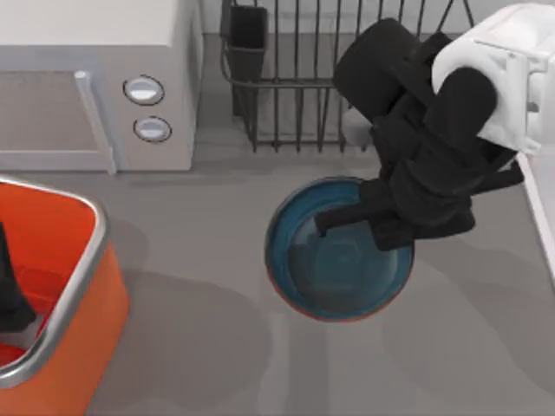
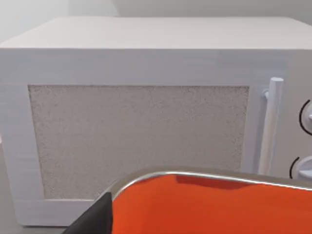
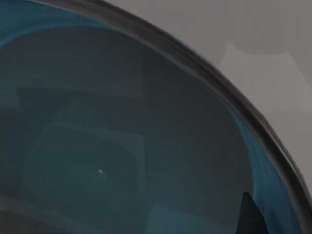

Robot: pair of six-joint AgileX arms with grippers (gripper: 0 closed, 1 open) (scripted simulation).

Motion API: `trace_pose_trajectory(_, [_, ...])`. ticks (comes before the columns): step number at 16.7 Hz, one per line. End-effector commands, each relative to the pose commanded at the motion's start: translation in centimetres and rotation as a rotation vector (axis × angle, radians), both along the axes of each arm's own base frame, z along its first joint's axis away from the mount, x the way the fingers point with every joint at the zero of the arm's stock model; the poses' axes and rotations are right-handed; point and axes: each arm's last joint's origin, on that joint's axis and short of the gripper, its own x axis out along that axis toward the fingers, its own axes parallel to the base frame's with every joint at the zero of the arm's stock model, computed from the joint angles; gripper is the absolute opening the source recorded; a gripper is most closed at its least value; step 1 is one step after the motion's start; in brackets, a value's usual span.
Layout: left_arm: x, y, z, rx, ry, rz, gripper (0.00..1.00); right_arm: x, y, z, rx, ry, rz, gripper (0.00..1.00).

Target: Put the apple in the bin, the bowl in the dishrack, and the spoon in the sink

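Observation:
The blue-teal bowl [image 1: 334,269] with its reddish-brown edge is at the table's middle, in front of the dark wire dishrack [image 1: 295,87]. My right gripper [image 1: 368,217] is shut on the bowl's far right rim, with one black finger [image 1: 328,221] reaching inside. The right wrist view looks closely into the bowl [image 3: 122,146], with a fingertip [image 3: 248,217] at the edge. The orange bin [image 1: 82,286] with its silver rim stands at the near left, and my left arm [image 1: 10,286] hangs inside it. The sink rim [image 1: 539,217] runs along the right edge. The apple and the spoon are out of view.
A white microwave [image 1: 95,87] with two round knobs fills the far left, right behind the bin [image 2: 209,204]. The black cutlery cup [image 1: 247,39] sits at the rack's left corner. Bare grey table lies between the bin and the bowl.

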Motion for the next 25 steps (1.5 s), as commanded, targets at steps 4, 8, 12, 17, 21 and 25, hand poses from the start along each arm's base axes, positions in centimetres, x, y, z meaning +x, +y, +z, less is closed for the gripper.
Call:
trace_pose_trajectory(4, [0.0,0.0,0.0,0.000,0.000,0.000,1.00,-0.5,2.7,3.4,0.017,-0.393,0.099,0.00])
trace_pose_trajectory(8, [0.0,0.0,0.0,0.000,0.000,0.000,1.00,-2.2,5.0,8.3,0.061,-0.830,0.088,0.00])
trace_pose_trajectory(12, [0.0,0.0,0.0,0.000,0.000,0.000,1.00,-5.0,5.2,13.8,0.132,-1.162,-0.058,0.00])
trace_pose_trajectory(17, [0.0,0.0,0.0,0.000,0.000,0.000,1.00,-7.3,4.3,17.2,0.183,-1.301,-0.190,0.00])
trace_pose_trajectory(21, [0.0,0.0,0.0,0.000,0.000,0.000,1.00,-7.1,4.3,17.1,0.178,-1.299,-0.191,0.00])
trace_pose_trajectory(25, [0.0,0.0,0.0,0.000,0.000,0.000,1.00,-5.0,5.5,15.5,0.178,-1.298,-0.190,0.00])
